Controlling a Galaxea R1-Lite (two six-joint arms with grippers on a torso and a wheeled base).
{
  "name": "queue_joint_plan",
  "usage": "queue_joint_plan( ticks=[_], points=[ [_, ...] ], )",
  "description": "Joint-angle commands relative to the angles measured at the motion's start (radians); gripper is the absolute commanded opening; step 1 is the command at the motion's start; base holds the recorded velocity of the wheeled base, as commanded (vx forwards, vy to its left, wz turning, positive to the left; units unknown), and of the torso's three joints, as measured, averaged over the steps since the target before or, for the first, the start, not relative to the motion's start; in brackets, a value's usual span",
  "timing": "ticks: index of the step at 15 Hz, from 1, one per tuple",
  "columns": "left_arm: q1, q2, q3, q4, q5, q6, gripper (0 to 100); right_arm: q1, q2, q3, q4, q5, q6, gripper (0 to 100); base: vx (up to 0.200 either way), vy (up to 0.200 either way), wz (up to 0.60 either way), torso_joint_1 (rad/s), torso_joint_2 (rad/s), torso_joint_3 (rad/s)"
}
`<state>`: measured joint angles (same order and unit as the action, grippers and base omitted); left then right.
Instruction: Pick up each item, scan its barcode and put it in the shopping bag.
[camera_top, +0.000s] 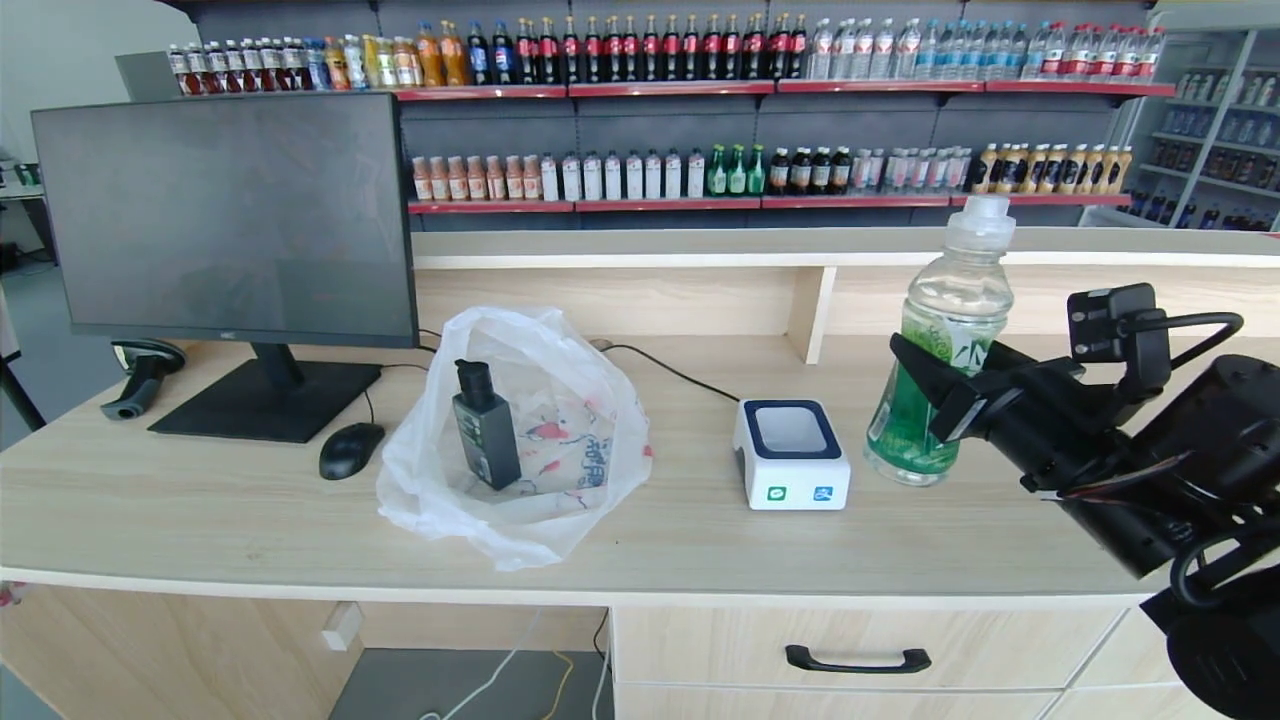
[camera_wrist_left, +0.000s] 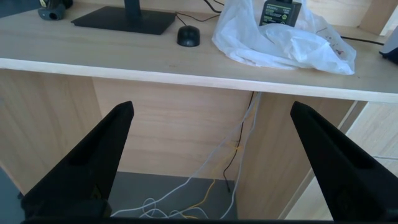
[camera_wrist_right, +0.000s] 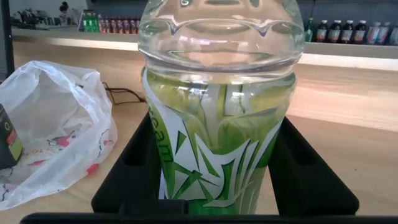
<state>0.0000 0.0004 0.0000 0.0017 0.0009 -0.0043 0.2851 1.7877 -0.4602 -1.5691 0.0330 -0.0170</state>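
A dark monitor (camera_top: 225, 215) stands beside a black mouse (camera_top: 350, 450) on the counter (camera_top: 200, 510).

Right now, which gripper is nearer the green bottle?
Right. The right gripper holds the bottle between its fingers; the left gripper hangs open below the counter edge, near the bag.

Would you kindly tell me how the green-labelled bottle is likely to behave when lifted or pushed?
The bottle looks nearly full, so it is probably heavy for its size. It is tall on a narrow base, so a push high up may tip it on the counter. Its smooth, thin plastic may flex or slip slightly when gripped.
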Motion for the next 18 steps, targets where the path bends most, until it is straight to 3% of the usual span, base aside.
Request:
queue_joint_plan(
  ticks=[1, 10, 18],
  points=[
    [0.0, 0.0, 0.0, 0.0, -0.001, 0.0, 100, 0.0, 0.013, 0.012, -0.002, 0.001, -0.001, 0, 0.0, 0.0, 0.0, 0.0, 0.0, 0.0],
    [0.0, 0.0, 0.0, 0.0, -0.001, 0.001, 100, 0.0, -0.008, 0.017, -0.002, 0.001, 0.008, 0, 0.0, 0.2, 0.0, 0.003, 0.0, 0.0],
    [0.0, 0.0, 0.0, 0.0, -0.001, 0.001, 100, 0.0, -0.008, 0.008, -0.002, 0.002, 0.014, 0, 0.0, 0.0, 0.0, 0.0, 0.0, 0.0]
  ],
)
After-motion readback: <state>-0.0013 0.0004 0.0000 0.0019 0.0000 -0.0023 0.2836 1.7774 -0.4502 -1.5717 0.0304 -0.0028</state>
